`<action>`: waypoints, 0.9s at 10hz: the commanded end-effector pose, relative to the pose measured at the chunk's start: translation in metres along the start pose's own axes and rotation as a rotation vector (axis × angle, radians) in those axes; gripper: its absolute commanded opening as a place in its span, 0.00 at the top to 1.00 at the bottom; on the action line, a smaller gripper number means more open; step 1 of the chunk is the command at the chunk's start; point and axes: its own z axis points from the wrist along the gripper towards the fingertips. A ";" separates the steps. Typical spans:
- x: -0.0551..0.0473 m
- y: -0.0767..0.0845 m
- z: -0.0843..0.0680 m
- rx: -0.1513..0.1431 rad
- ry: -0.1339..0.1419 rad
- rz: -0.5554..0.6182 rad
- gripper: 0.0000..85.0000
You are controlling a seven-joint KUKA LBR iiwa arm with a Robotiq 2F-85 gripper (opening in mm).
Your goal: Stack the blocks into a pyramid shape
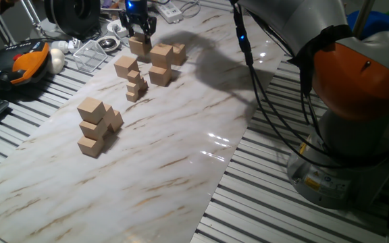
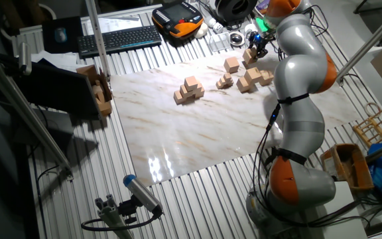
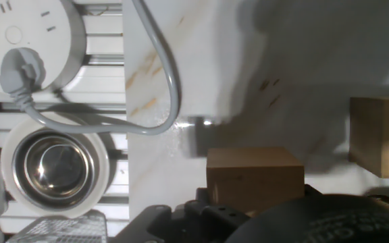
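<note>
A pile of tan blocks (image 1: pixel 94 126) stands at the near left of the marble sheet, with one cube on top; it also shows as the pile (image 2: pixel 190 89). Loose blocks lie at the far end: a single one (image 1: pixel 125 65), two stacked (image 1: pixel 161 64) and one behind them (image 1: pixel 179 52). My gripper (image 1: pixel 141 32) hangs at the far edge, holding another block (image 1: pixel 139 46) between its fingers. In the hand view this block (image 3: pixel 254 177) sits just ahead of the dark hand. The fingers grip it.
Much smaller tan cubes (image 1: pixel 136 86) are heaped between the loose blocks and the pile. Past the sheet's far edge lie a grey cable (image 3: pixel 161 74), a steel bowl (image 3: pixel 51 165) and a white power strip (image 3: pixel 26 40). An orange pendant (image 1: pixel 29 57) and a keyboard (image 2: pixel 118 40) sit nearby.
</note>
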 end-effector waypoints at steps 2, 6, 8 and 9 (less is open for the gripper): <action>0.000 -0.004 -0.013 0.008 -0.004 -0.007 1.00; 0.001 -0.017 -0.026 0.011 -0.016 -0.005 1.00; 0.002 -0.019 -0.026 0.000 -0.039 -0.020 1.00; 0.002 -0.019 -0.026 0.000 -0.039 -0.023 1.00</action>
